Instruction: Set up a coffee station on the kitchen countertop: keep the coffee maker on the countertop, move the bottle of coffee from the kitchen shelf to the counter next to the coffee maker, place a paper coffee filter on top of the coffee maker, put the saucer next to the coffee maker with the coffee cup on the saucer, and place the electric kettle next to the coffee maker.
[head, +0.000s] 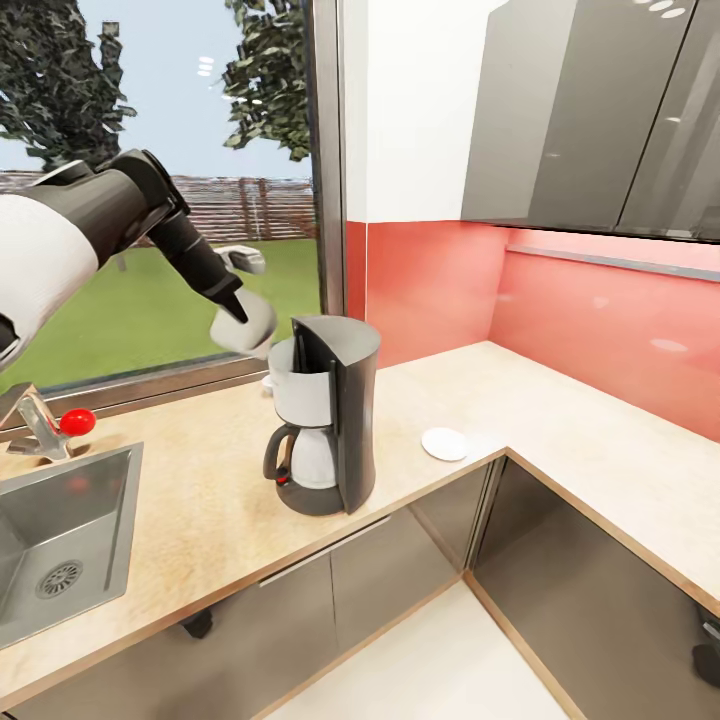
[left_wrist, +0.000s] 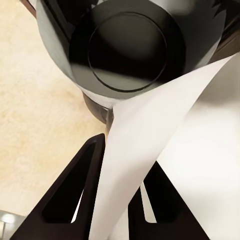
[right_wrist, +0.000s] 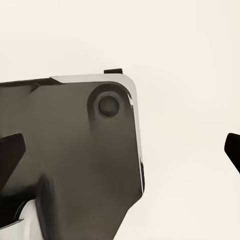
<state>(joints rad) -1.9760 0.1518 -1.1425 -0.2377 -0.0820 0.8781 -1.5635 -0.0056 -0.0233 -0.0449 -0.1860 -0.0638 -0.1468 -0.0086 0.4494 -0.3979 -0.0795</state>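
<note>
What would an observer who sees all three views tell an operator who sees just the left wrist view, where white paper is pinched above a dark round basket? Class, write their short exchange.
Operator: Is the filter sitting on the machine?
Observer: Not yet. In the head view the left tool holds the paper coffee filter at the top of the coffee maker, on its sink side.
Operator: Where is the saucer?
Observer: The saucer lies flat on the kitchen countertop, to the machine's right and apart from it, with no cup on it.
</note>
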